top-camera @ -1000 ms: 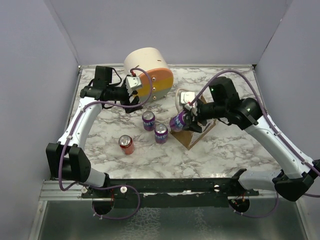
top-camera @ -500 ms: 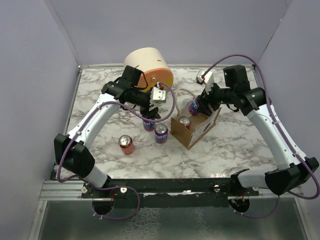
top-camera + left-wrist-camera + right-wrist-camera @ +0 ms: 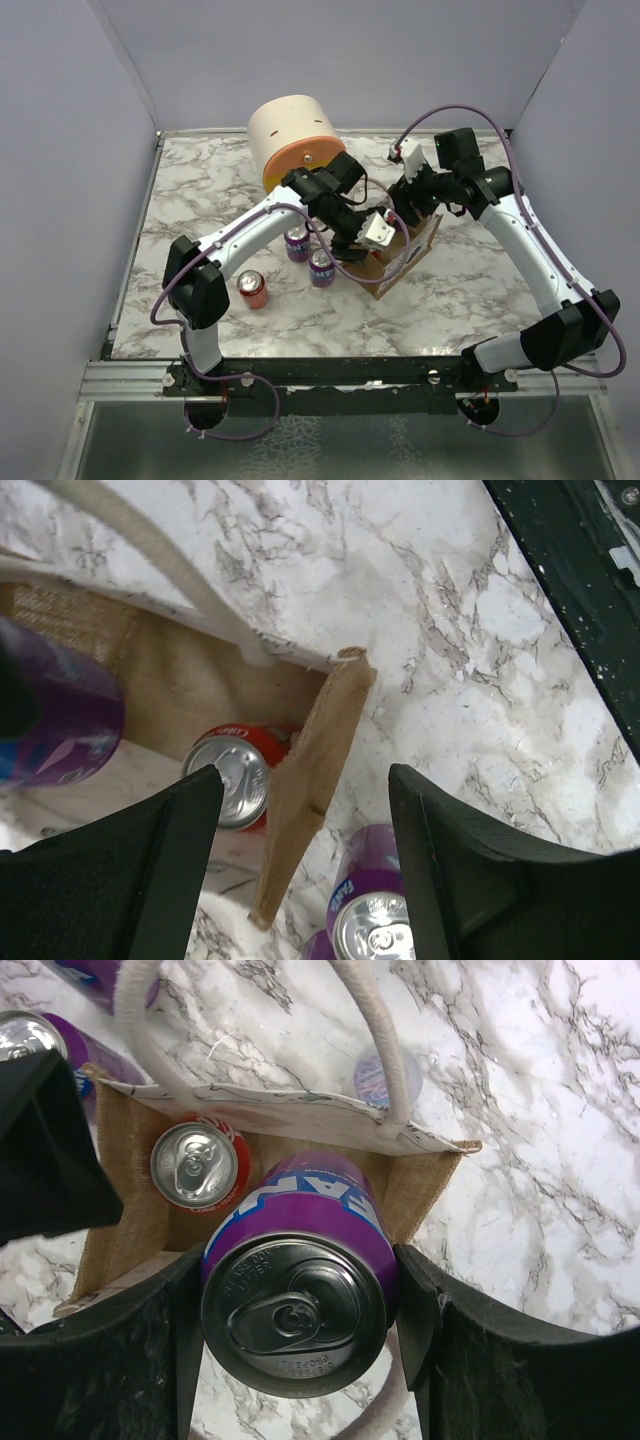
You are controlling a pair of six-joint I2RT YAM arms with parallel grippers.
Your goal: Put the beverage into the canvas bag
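Observation:
The tan canvas bag (image 3: 392, 272) stands open at centre right, with a red can (image 3: 200, 1165) upright inside it. My right gripper (image 3: 402, 208) is shut on a purple can (image 3: 295, 1290) and holds it upright above the bag's open mouth (image 3: 125, 1170). My left gripper (image 3: 372, 234) is open and empty, its jaws astride the near corner of the bag's wall (image 3: 310, 760). The left wrist view shows the red can (image 3: 228, 788) in the bag and the held purple can (image 3: 55, 730) at the left edge.
Two purple cans (image 3: 297, 243) (image 3: 321, 267) and a red can (image 3: 252, 289) stand on the marble table (image 3: 200, 210) left of the bag. A big cream cylinder (image 3: 295, 140) with an orange face lies at the back. A cream rope handle (image 3: 385, 1040) loops past the held can.
My left arm has swung right from the cylinder to the bag's near corner. My right gripper has brought the purple can from beside the bag to above its mouth.

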